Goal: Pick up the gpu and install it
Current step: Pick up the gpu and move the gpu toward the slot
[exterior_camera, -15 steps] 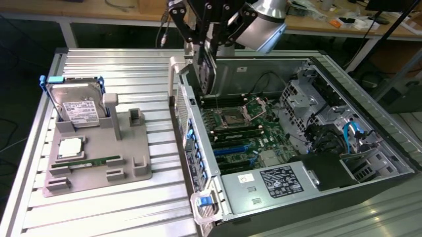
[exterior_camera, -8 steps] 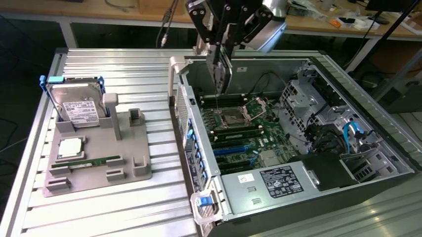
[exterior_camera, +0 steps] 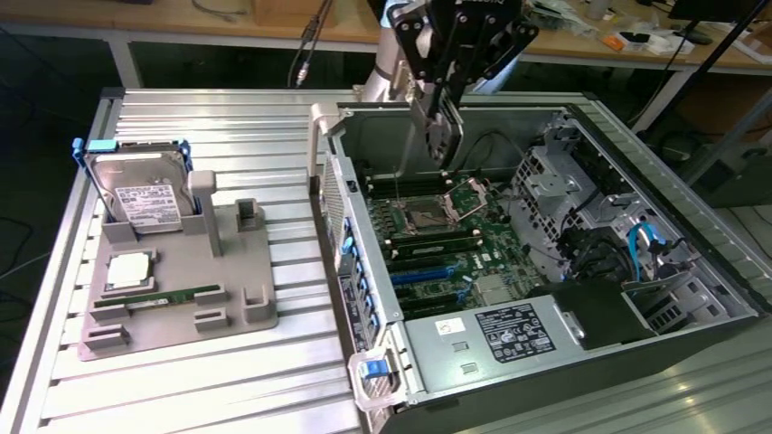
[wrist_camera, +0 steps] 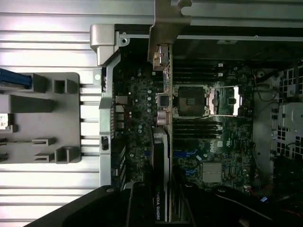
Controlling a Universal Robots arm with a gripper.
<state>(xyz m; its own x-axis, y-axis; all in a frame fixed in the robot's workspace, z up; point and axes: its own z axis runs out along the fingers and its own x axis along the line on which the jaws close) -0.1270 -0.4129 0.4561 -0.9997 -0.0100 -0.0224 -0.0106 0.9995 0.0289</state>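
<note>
The gpu (exterior_camera: 442,136) hangs upright above the far end of the open computer case (exterior_camera: 675,208), with its lower edge over the motherboard (exterior_camera: 440,244) near the CPU socket (exterior_camera: 429,215). My gripper (exterior_camera: 453,86) is shut on the card's top. In the wrist view the gpu (wrist_camera: 161,151) shows edge-on. Its silver bracket (wrist_camera: 165,33) reaches past the case's wall, and its dark body runs back to my gripper (wrist_camera: 163,201). The blue expansion slots (exterior_camera: 422,271) lie below and nearer the case's front than the card.
On the exterior view's left, a grey holder (exterior_camera: 241,298) carries a silver hard drive (exterior_camera: 143,194), a CPU chip (exterior_camera: 130,271) and a green memory stick (exterior_camera: 175,296). Drive cages (exterior_camera: 555,181), cables and a black power supply (exterior_camera: 603,312) crowd the case's right side.
</note>
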